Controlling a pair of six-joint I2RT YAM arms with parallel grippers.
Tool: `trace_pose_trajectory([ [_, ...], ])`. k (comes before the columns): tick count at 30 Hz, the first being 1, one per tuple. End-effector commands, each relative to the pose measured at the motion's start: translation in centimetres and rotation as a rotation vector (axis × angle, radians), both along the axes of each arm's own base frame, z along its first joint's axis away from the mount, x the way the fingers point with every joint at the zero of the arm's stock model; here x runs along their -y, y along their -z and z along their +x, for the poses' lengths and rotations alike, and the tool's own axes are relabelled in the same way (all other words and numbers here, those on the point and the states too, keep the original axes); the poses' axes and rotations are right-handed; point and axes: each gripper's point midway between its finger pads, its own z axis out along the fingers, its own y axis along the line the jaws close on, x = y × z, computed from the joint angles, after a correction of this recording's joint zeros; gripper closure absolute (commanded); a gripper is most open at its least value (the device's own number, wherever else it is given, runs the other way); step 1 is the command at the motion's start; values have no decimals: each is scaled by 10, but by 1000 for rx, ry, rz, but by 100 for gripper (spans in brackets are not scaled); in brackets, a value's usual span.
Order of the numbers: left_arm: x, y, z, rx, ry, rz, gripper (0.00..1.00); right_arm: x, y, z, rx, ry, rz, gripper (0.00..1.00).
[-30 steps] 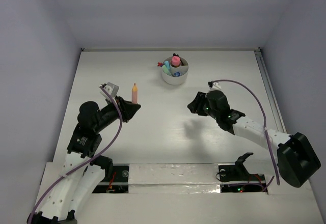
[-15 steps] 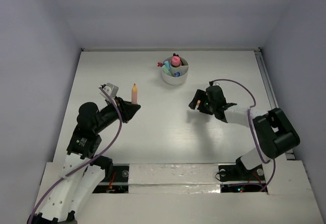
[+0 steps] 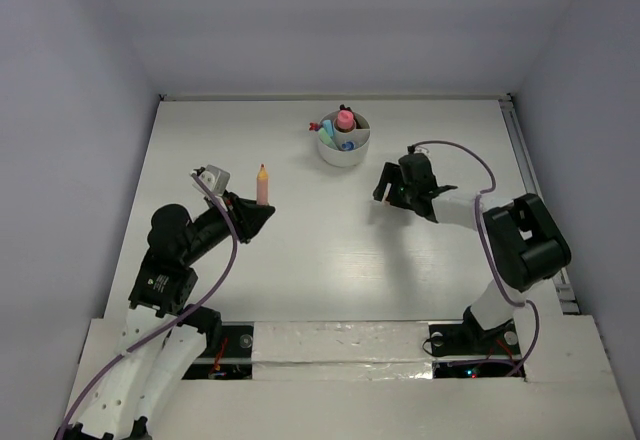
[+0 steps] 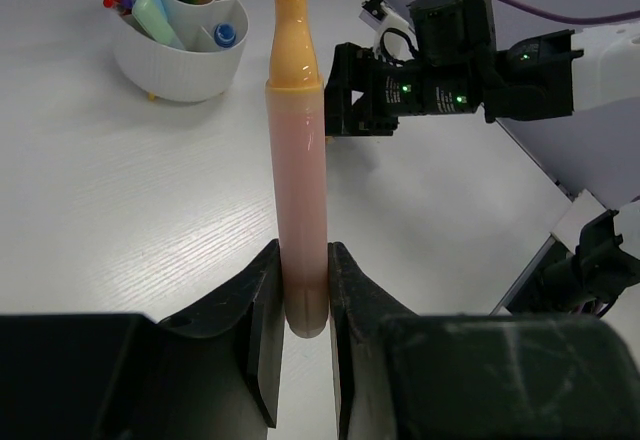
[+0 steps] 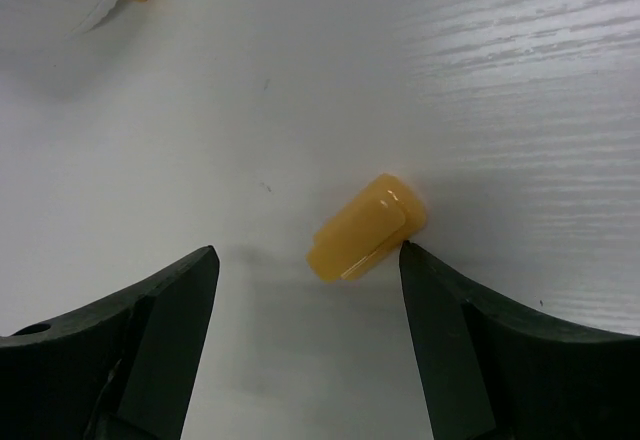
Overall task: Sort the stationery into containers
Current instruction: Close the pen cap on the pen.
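A white table with a faint wood grain fills the scene. Plain pale grey walls close it in at the far side, left and right. A thin metal rail runs along the table's right edge, and a glossy white strip crosses its near edge.

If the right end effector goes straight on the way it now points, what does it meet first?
Most likely the yellow cap. It lies on the table between the open fingers of the right end effector. The table would come right after, though depth is hard to judge.
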Motion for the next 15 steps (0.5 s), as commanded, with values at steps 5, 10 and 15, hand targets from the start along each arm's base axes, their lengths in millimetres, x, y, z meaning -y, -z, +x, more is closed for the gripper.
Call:
trace_pose_trajectory([
  [5, -2, -12, 1, 58, -7, -16, 100, 13, -1, 15, -43, -40, -163, 27],
  [10, -2, -14, 0, 67, -9, -17, 100, 15, 8, 13, -104, -70, -214, 38],
  [15, -3, -14, 0, 70, -10, -18, 100, 19, 10, 15, -132, -88, -263, 46],
])
